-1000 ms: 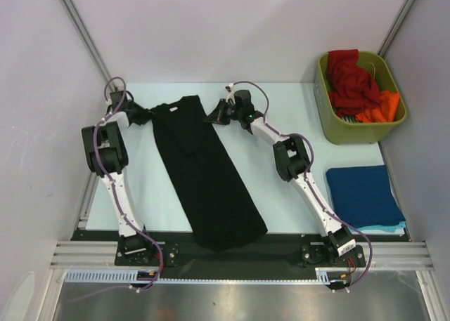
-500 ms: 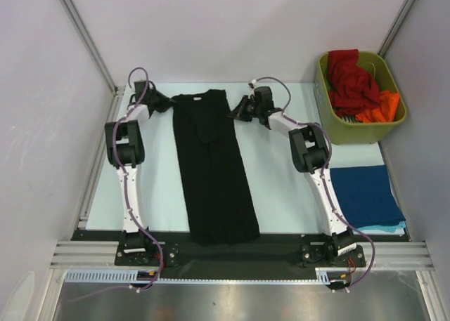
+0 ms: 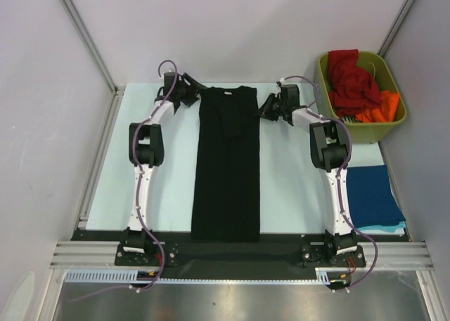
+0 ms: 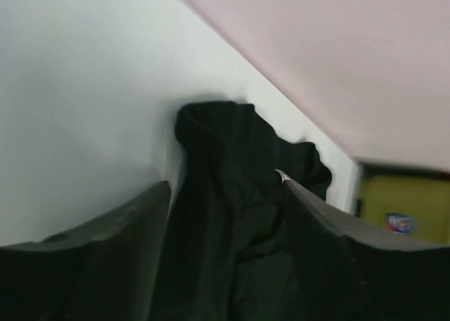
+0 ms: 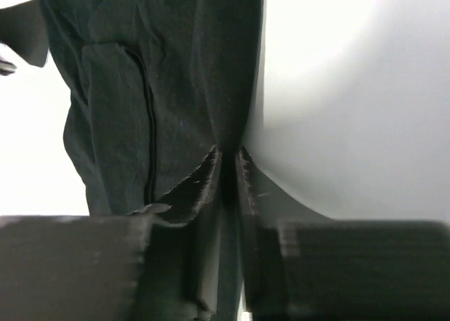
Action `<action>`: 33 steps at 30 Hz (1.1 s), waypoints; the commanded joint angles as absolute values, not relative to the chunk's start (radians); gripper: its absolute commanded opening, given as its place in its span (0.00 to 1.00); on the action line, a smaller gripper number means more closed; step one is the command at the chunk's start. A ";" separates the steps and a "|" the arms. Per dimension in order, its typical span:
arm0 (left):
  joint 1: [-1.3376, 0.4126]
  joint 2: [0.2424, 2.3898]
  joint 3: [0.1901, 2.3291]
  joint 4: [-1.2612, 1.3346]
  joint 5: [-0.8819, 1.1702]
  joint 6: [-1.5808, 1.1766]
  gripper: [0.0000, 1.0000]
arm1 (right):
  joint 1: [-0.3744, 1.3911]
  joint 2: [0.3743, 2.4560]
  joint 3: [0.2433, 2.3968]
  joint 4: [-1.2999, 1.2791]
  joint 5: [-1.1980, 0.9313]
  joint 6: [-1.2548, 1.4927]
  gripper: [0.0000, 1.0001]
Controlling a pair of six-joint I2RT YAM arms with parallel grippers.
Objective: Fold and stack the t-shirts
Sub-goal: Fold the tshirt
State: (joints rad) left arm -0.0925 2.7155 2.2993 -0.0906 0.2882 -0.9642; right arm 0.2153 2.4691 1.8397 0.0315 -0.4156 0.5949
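Both claws reach to the far end of the table in the overhead view. The left gripper (image 3: 195, 96) sits at one shoulder of the black t-shirt (image 3: 226, 166), and the right gripper (image 3: 266, 112) is at the other. That shirt lies flat as a long narrow strip between the arms, running from the far edge of the pale blue table (image 3: 295, 180) to the near edge. An olive-green bin (image 3: 355, 133) at the far right holds a red t-shirt (image 3: 348, 75) and an orange t-shirt (image 3: 381, 110). Nearer, a folded dark blue t-shirt (image 3: 367, 193) rests on a teal t-shirt (image 3: 385, 229). Plain grey walls (image 3: 232, 26) close the table in.

From the left wrist, the fingers (image 4: 119, 230) stand wide apart with black cloth bunched loosely between them, unpinched.

From the right wrist, the fingers (image 5: 205, 177) are nearly together, nipping the shirt's edge.
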 commanded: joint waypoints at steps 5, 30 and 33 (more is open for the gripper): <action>-0.040 2.432 2.302 -0.377 0.209 -0.633 0.82 | 0.221 2.432 2.063 -0.349 -0.405 0.447 0.58; -0.468 0.888 0.695 -0.718 0.075 -0.716 0.72 | 0.745 1.003 0.566 -0.407 -0.411 0.933 1.00; -0.471 0.884 0.641 -0.824 0.098 -0.839 0.73 | 0.851 0.954 0.511 -0.387 -0.326 0.995 0.98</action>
State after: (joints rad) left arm -0.4675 0.8902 0.6624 -0.7277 0.1120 -0.6910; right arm 0.7841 0.9966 0.5400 -0.5217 -0.3836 0.8131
